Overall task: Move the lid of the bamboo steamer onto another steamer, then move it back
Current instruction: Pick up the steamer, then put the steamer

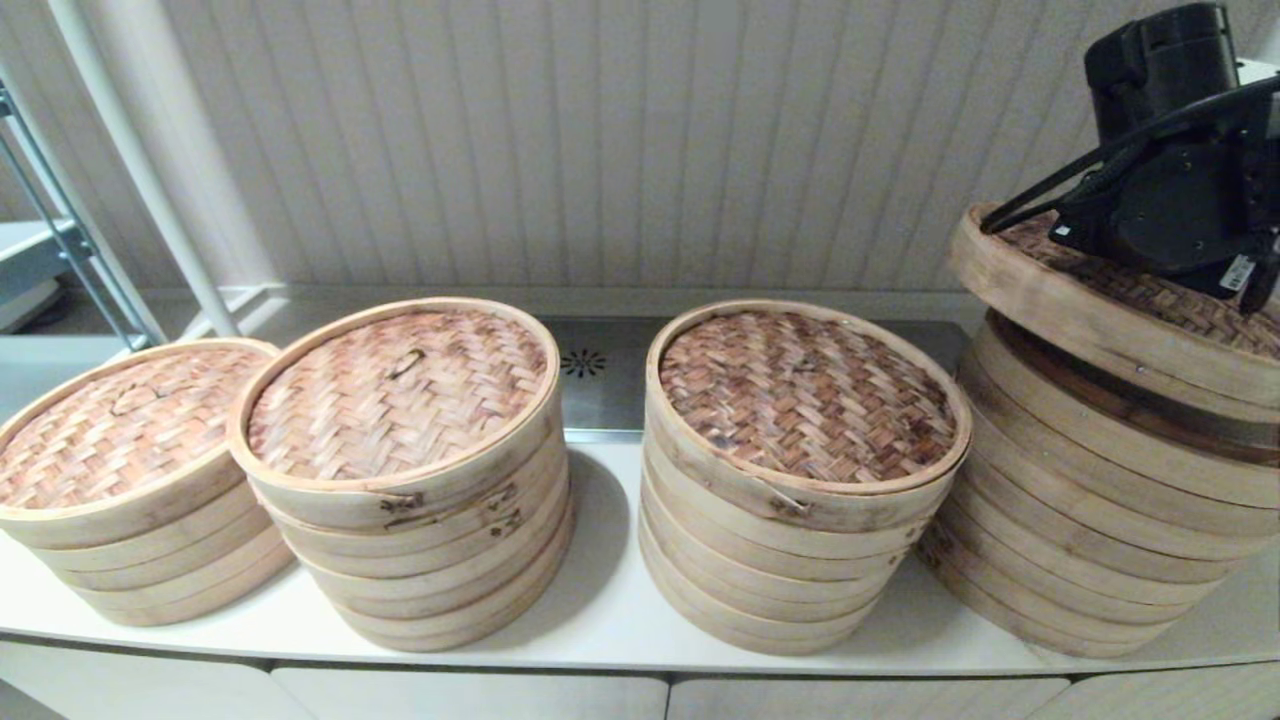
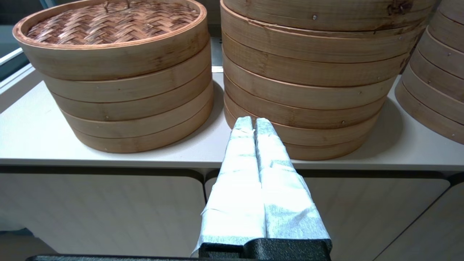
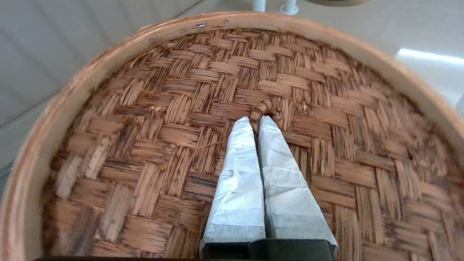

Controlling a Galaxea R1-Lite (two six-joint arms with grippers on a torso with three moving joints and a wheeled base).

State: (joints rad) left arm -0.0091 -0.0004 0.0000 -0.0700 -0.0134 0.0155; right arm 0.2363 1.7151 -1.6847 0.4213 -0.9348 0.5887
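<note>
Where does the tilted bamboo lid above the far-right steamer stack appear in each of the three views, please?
Head view: the tilted lid is held just above the rightmost stack, under the right end effector.
Left wrist view: not in it; it shows stack walls and the parked, shut left end effector.
Right wrist view: the lid's weave fills the picture, fingers shut at its small handle loop.
Shared landmark: the white counter.
</note>
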